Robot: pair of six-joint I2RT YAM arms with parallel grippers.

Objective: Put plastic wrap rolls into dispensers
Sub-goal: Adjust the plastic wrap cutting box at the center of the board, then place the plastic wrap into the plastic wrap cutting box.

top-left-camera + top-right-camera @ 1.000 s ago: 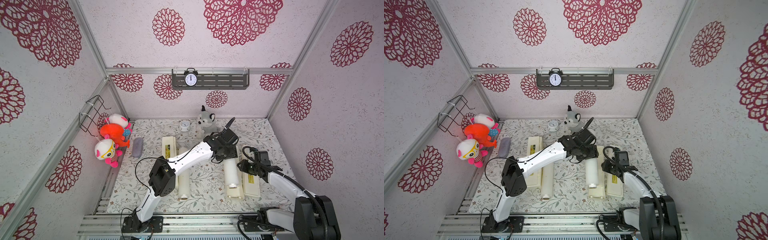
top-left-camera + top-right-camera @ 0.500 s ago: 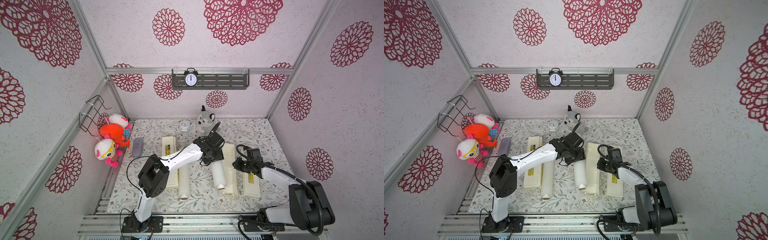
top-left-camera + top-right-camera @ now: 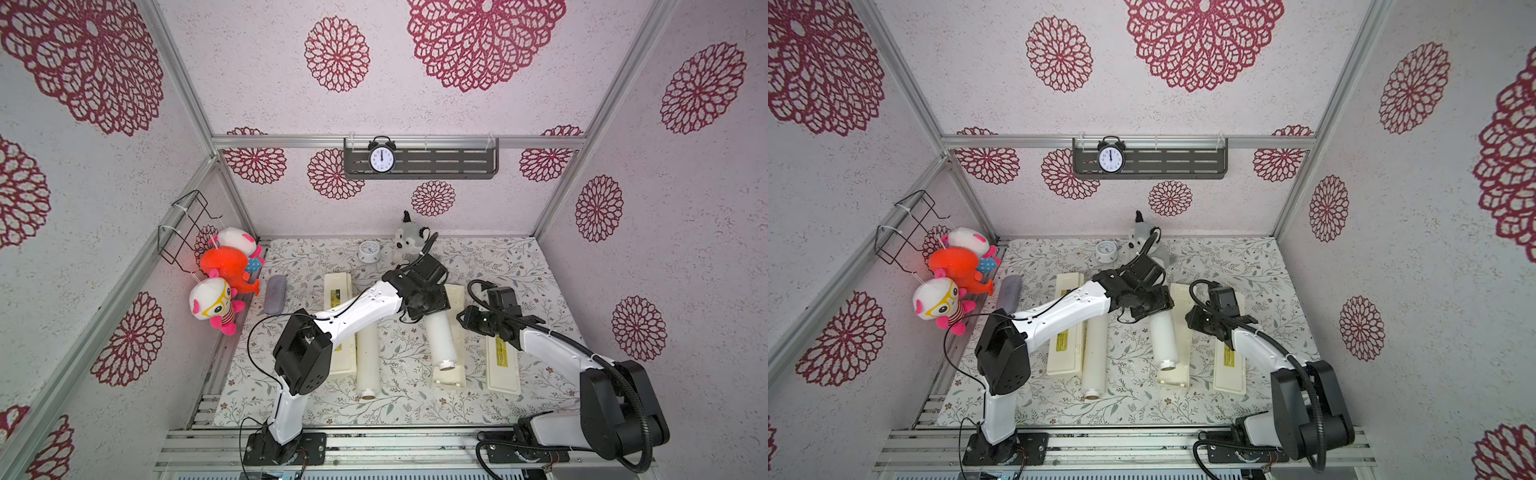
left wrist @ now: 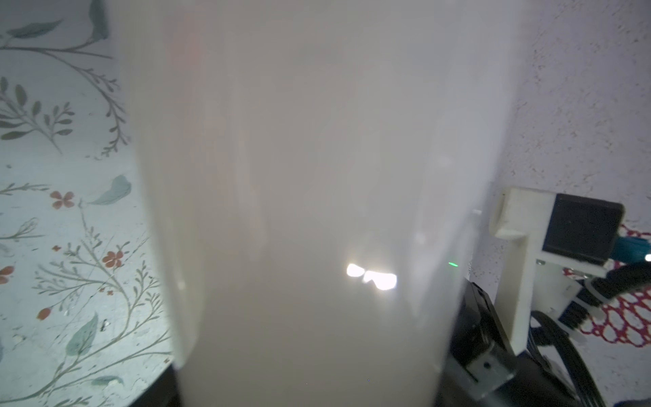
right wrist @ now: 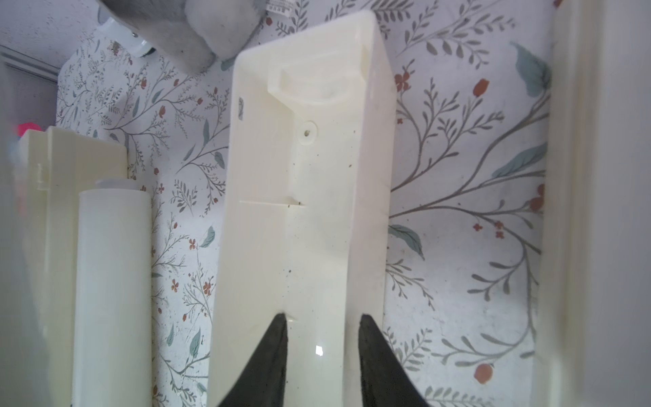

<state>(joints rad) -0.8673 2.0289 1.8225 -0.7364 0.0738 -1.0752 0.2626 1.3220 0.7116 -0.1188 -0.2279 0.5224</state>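
Behind open dispenser (image 3: 457, 297): plush husky (image 3: 409, 239), clock (image 3: 368, 251).

The left arm (image 3: 353, 309) rises from its base at the near edge, bends at the elbow and stretches its forearm across to the middle. There the left gripper (image 3: 430, 309) points down, clamped on the far end of a plastic wrap roll (image 3: 442, 340). The right arm (image 3: 552, 349) reaches low and inward, and the black fingertips (image 5: 278, 338) of the right gripper (image 5: 323, 317) stand apart

Blurred plastic wrap roll (image 4: 317, 193) fills frame centre; floral mat (image 4: 63, 211) one side, white bracket (image 4: 518, 267) with black module (image 4: 581, 229) opposite.
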